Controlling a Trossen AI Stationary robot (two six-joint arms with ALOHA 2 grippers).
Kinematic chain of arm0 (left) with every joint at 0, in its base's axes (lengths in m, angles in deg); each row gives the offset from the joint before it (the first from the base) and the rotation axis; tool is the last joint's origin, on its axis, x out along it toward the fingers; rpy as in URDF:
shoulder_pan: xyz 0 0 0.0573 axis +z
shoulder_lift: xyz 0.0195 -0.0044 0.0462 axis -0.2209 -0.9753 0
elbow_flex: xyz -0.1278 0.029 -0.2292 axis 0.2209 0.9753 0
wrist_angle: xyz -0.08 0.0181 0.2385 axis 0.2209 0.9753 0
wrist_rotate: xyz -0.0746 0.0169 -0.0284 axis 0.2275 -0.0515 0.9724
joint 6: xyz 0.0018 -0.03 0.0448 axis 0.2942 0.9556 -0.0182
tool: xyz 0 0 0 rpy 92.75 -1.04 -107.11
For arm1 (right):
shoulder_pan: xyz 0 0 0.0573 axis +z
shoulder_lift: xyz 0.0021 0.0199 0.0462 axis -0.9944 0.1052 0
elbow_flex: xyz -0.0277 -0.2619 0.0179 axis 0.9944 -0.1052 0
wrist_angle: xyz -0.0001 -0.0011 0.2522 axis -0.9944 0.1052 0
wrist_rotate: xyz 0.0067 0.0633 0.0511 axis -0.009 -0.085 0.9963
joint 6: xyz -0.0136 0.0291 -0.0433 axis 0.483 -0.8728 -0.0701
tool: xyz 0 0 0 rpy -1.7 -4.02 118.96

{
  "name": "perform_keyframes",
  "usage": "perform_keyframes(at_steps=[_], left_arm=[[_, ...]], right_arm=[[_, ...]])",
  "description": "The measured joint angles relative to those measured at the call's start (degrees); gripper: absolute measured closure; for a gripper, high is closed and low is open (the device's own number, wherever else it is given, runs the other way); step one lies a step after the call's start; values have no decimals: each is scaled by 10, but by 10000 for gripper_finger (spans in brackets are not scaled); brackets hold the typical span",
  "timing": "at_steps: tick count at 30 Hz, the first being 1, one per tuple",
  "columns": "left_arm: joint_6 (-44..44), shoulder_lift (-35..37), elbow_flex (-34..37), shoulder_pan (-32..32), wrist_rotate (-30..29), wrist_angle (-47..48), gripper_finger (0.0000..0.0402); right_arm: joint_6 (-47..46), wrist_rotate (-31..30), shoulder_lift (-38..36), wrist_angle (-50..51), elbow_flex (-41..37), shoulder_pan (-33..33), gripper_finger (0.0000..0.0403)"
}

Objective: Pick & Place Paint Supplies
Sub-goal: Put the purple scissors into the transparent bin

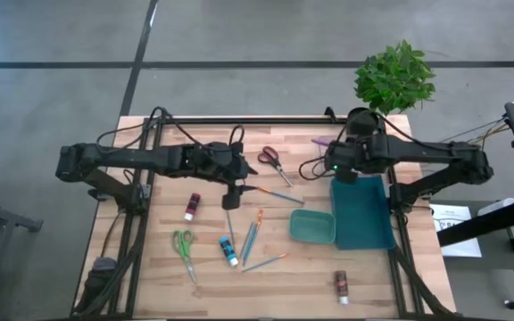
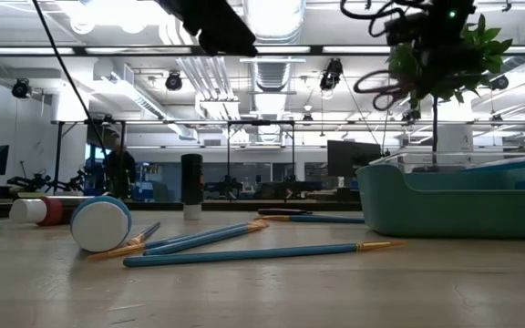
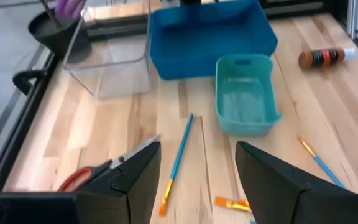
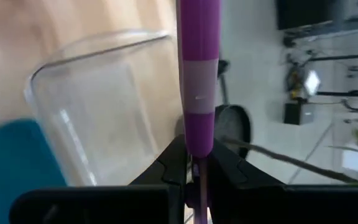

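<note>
Purple brush clamped in R gripper.

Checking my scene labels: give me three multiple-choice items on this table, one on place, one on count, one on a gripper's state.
1. The small teal plastic tray sits: A) beside the large blue bin; B) under the plant; C) on the floor.
2. Pairs of scissors: A) one; B) two; C) four.
3. The right gripper is: A) open, empty; B) shut on a purple handle; C) gripping scissors.
Answers: A, side by side from above; B, one red-handled, one green-handled; B, fingers clamp it.
</note>
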Motion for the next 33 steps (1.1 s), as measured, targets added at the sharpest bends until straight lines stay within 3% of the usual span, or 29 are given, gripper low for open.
perform_keyframes(at_steps=[6, 21, 33], left_arm=[[-5, 0, 0, 0, 23, 12, 187], [-52, 45, 4, -2, 52, 27, 187], [-56, 173, 139, -4, 60, -80, 187]], right_arm=[[57, 58, -18, 1, -24, -20, 378], [177, 99, 8, -35, -85, -128, 378], [206, 100, 9, -74, -132, -172, 378]])
